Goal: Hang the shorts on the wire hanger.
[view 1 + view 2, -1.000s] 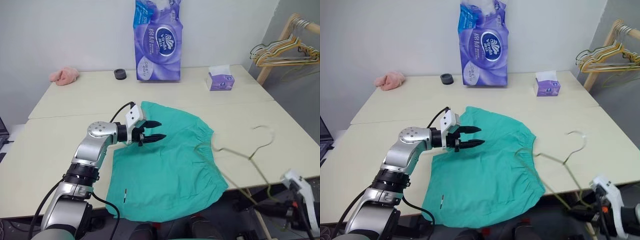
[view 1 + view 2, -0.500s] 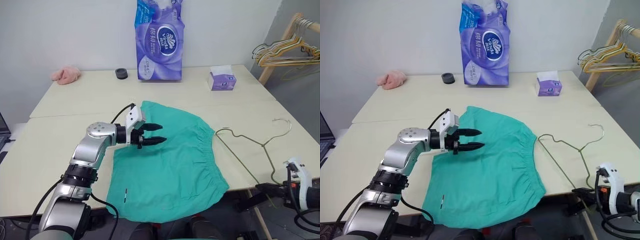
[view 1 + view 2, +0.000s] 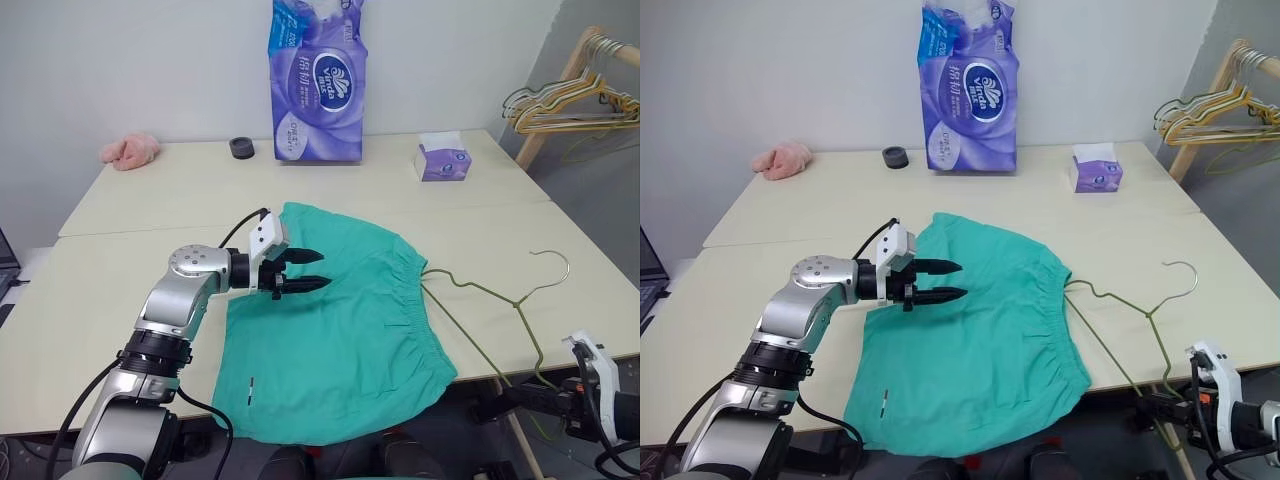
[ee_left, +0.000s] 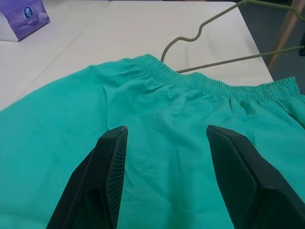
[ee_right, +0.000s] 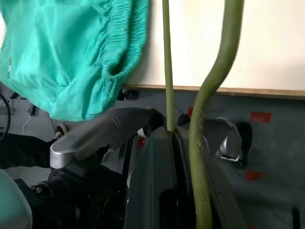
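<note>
Item, nearest: my right gripper (image 5: pixel 178 143), low off the table's near right corner, fingers clamped tight on the wire hanger (image 3: pixel 497 302). The wire runs up from the grip over the table edge; the hanger lies on the right of the table (image 3: pixel 120 290), hook toward the far right, one shoulder just beside the shorts' gathered waistband.

Item: the shorts (image 3: pixel 345 330), teal-green, spread flat on the near middle of the table, waistband facing right, near hem hanging over the front edge. A small white tag (image 3: pixel 250 389) shows near the front left corner.

Item: my left gripper (image 3: pixel 303 270), hovering over the left part of the shorts, pointing right, fingers (image 4: pixel 112 157) parted about halfway, holding nothing.

Item, farther: small purple tissue box (image 3: pixel 441 159), right rear. Tall purple paper-roll pack (image 3: pixel 316 80) at the wall. Black ring (image 3: pixel 240 148) beside it. Pink cloth lump (image 3: pixel 129 150), far left.

Item, beyond the table: wooden rack with bunched hangers (image 3: pixel 565 105), far right.
</note>
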{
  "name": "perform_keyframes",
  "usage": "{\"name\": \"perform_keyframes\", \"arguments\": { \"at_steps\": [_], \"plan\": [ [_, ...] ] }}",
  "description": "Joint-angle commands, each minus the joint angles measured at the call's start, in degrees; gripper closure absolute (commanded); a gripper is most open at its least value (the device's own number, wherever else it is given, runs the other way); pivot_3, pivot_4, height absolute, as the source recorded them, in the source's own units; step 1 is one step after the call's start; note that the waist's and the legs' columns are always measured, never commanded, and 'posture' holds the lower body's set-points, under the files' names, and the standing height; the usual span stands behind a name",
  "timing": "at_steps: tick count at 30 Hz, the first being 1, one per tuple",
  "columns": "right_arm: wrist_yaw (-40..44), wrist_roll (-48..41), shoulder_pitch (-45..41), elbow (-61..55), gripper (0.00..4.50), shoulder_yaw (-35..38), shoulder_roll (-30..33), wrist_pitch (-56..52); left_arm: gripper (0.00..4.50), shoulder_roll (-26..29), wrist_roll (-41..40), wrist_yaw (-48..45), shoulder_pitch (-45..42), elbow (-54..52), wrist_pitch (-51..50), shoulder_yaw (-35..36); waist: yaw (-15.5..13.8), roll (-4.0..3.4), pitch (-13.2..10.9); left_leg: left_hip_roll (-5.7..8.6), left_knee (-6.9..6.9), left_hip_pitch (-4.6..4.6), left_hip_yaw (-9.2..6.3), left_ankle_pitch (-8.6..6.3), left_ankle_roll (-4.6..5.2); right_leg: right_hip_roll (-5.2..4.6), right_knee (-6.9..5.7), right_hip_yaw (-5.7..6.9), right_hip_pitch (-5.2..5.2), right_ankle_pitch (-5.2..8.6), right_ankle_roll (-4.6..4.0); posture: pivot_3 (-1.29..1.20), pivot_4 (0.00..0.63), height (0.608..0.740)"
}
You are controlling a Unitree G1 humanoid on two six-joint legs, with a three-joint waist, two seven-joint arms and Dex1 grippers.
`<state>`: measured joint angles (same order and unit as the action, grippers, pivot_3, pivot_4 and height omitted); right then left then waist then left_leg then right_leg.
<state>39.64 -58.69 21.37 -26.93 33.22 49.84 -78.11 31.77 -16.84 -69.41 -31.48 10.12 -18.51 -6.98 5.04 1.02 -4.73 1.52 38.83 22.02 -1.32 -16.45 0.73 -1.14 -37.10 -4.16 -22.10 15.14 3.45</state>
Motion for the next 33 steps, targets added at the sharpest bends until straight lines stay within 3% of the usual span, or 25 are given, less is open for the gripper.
{"name": "perform_keyframes", "arguments": {
  "at_steps": [1,10,25,28,33],
  "plan": [
    [1.4,-1.6,-1.0,-0.4,4.50,2.3,1.4,0.7,1.71,0.4,-0.3,0.0,-1.4,-0.3,0.8,0.7,0.0,0.00,0.0,0.00,0.00,0.00,0.01,0.00,0.00,0.00,0.01,0.00,0.00,0.00,0.00,-0.18,0.067,0.740],
    [5.1,-1.4,-2.9,0.2,4.50,2.0,6.4,1.4,1.71,1.0,0.0,-0.2,-1.9,0.0,1.0,1.0,0.0,0.00,0.0,0.00,0.00,-0.01,0.01,0.00,0.00,0.01,0.00,0.03,0.00,0.00,0.00,-0.17,0.064,0.740],
    [2.9,5.3,-4.9,-4.4,4.50,-10.1,5.9,8.0,1.71,1.3,0.7,-0.4,-1.9,0.4,1.7,0.3,0.0,-0.01,0.0,0.00,0.01,0.00,0.00,0.00,0.00,0.00,-0.01,0.01,-0.01,0.00,0.00,-0.18,0.063,0.740],
    [1.9,7.1,-5.2,-2.1,4.50,-9.9,5.4,8.7,1.71,1.2,0.8,-0.5,-1.9,0.4,1.9,0.3,-0.1,0.00,0.0,0.00,0.02,0.00,0.00,0.00,0.00,-0.01,-0.01,0.00,-0.01,-0.01,-0.01,-0.17,0.065,0.740],
    [4.5,3.8,-4.8,0.0,4.50,-3.3,5.4,7.5,1.71,1.3,0.7,-0.6,-1.5,0.3,1.9,0.5,-0.1,-0.01,0.0,0.00,0.01,0.00,-0.01,0.00,0.00,-0.01,-0.03,0.00,-0.01,-0.06,-0.10,-0.17,0.067,0.740]
  ]
}}
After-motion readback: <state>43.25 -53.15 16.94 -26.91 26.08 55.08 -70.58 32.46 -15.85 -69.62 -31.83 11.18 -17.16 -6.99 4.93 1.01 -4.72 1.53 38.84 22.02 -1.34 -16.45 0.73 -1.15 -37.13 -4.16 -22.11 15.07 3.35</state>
